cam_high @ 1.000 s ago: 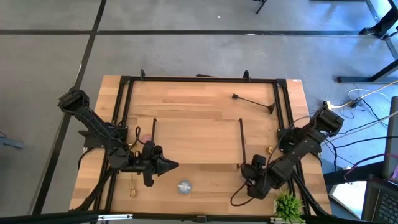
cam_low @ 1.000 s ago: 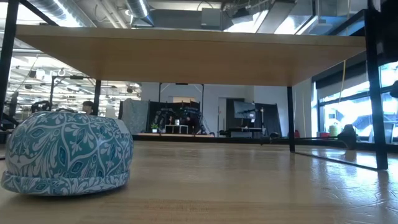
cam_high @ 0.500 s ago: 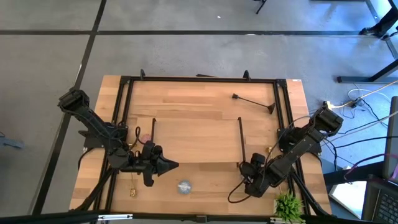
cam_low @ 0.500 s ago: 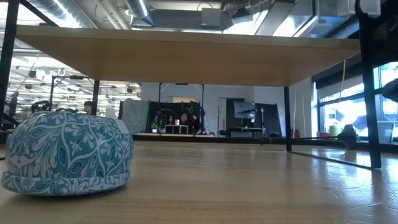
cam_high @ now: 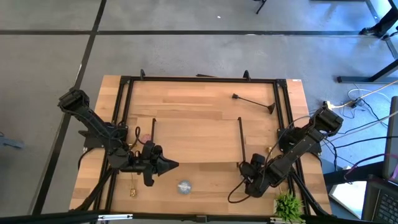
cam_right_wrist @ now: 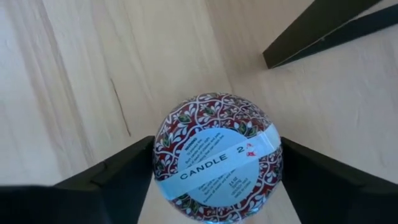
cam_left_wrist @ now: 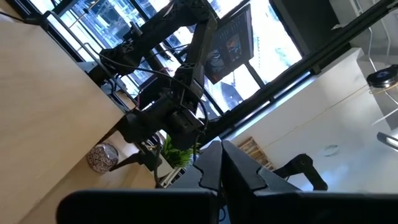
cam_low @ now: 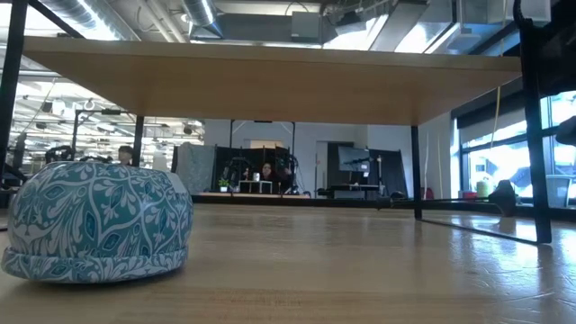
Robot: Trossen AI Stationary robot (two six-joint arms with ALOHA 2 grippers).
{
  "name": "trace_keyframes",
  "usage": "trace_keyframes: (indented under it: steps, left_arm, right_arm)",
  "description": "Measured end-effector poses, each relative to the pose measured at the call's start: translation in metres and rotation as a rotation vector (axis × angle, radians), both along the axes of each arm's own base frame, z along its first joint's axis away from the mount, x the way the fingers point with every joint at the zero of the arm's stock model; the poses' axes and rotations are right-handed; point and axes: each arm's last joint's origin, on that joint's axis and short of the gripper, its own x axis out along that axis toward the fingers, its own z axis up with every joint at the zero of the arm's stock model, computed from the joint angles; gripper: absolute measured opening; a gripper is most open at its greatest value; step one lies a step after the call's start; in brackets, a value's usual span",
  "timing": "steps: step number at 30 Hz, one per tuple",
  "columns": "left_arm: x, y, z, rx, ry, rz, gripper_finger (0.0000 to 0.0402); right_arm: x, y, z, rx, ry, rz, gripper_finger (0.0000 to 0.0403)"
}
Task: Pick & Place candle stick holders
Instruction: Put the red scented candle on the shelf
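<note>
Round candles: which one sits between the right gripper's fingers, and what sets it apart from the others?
The red-patterned one labelled CANDLE, flanked by the fingers of the right gripper; the pale blue one lies alone, untouched.

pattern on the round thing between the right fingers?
Red-and-white leaf pattern with a pale blue label band on the round tin; the right wrist view shows it best.

Label "CANDLE 2" on patterned round tin [cam_right_wrist: 217,157].

Teal patterned round [cam_low: 94,220] on wooden tabletop [cam_low: 360,270], wooden board [cam_low: 270,81] overhead
</note>
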Motion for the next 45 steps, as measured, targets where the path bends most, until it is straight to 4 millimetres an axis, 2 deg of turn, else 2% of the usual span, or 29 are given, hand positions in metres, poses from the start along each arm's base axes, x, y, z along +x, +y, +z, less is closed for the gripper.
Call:
trace_keyframes:
  steps: [4, 11, 18, 28, 35, 45]
  left_arm:
    - [0.0, 0.0, 0.0, -0.001, 0.0, 0.003, 0.0003]
    - [0.0, 0.0, 0.0, -0.001, 0.001, 0.008, 0.0003]
    - [0.0, 0.0, 0.0, -0.002, 0.001, 0.008, 0.0002]
    - [0.0, 0.0, 0.0, -0.002, 0.001, 0.011, 0.0003]
    - [0.0, 0.0, 0.0, -0.002, 0.001, 0.013, 0.0003]
    - [0.0, 0.0, 0.0, -0.002, 0.001, 0.013, 0.0003]
  right_arm:
    - [0.001, 0.002, 0.0, 0.023, -0.004, 0.003, 0.0295]
    - [0.001, 0.002, 0.0, 0.036, 0.007, 0.007, 0.0316]
    - [-0.002, 0.007, 0.001, 0.086, 0.028, 0.01, 0.0298]
    - [-0.004, 0.018, 0.004, 0.17, 0.026, -0.033, 0.0301]
    - [0.001, 0.025, 0.015, 0.202, 0.001, -0.038, 0.0301]
    - [0.015, 0.04, 0.042, 0.27, -0.073, -0.01, 0.03]
